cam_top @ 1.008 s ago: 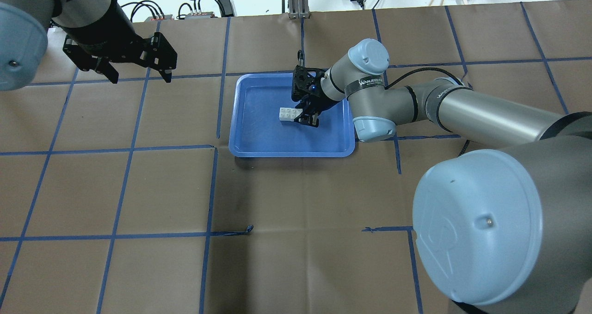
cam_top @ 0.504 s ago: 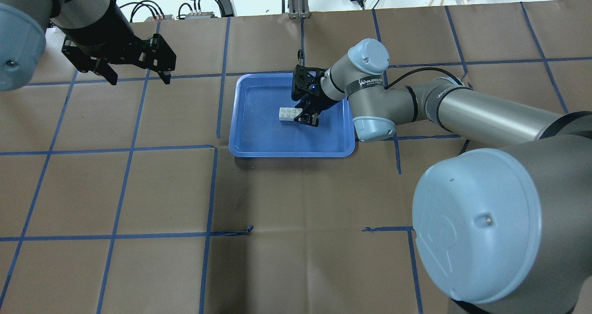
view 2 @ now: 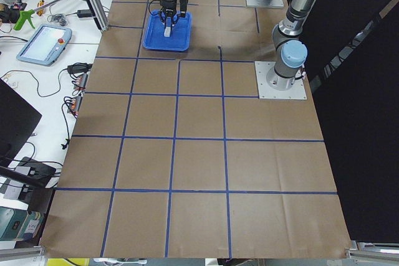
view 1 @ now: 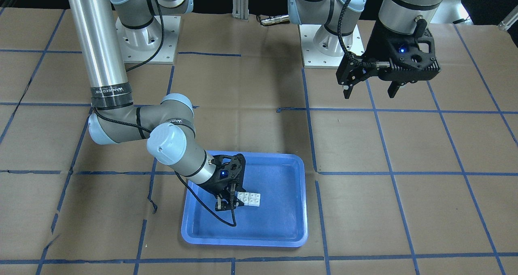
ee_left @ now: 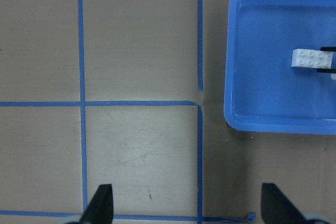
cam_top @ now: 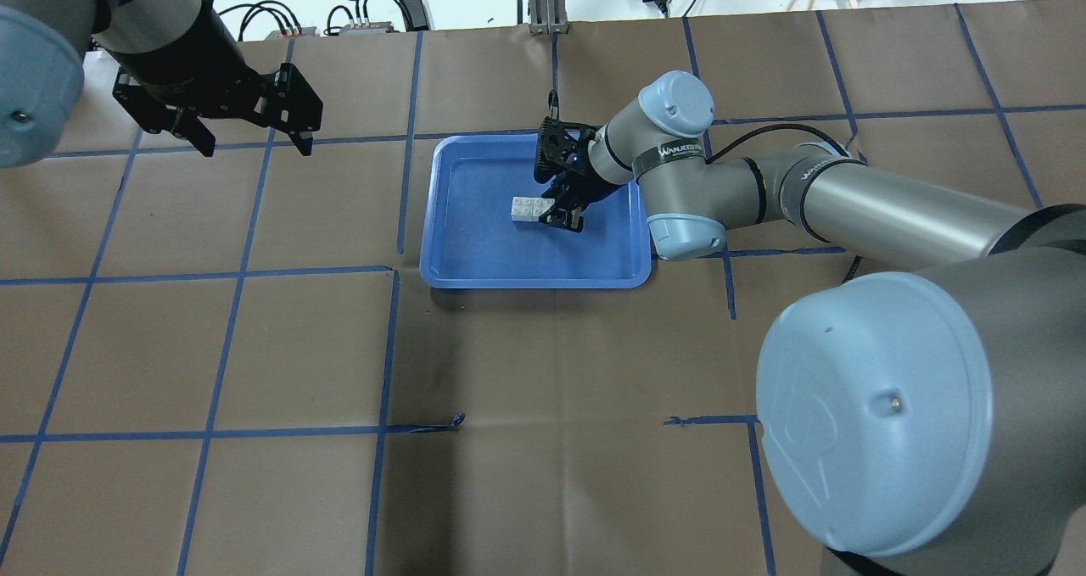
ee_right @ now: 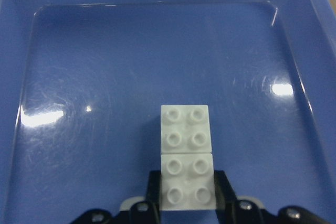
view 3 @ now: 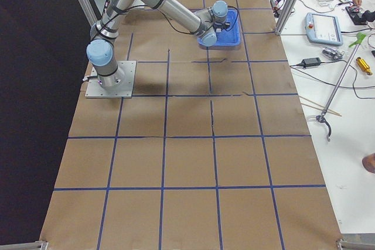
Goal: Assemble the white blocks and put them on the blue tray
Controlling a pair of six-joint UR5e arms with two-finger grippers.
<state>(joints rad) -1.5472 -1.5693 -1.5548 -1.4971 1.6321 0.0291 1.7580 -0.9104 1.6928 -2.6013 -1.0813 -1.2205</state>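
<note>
We judge that the step in hand is to set the white blocks (ee_right: 186, 145) down on the blue tray (ee_right: 105, 66) and let them go. To do it well, we should have the pair flat on the tray floor before the jaws part. Then we open slowly and lift straight up, so that no finger drags the near block and pulls the pair apart.

The two blocks lie end to end and touch, near the middle of the tray. Whether they are truly locked together we cannot tell.

The right gripper (ee_right: 186, 195) has narrow jaws that clamp the near block on its two sides, at the lower centre of the right wrist view. The left gripper (cam_top: 254, 142) hangs at the upper left of the overhead view, over the brown paper (cam_top: 297, 347), with its jaws wide apart and holding nothing.
</note>
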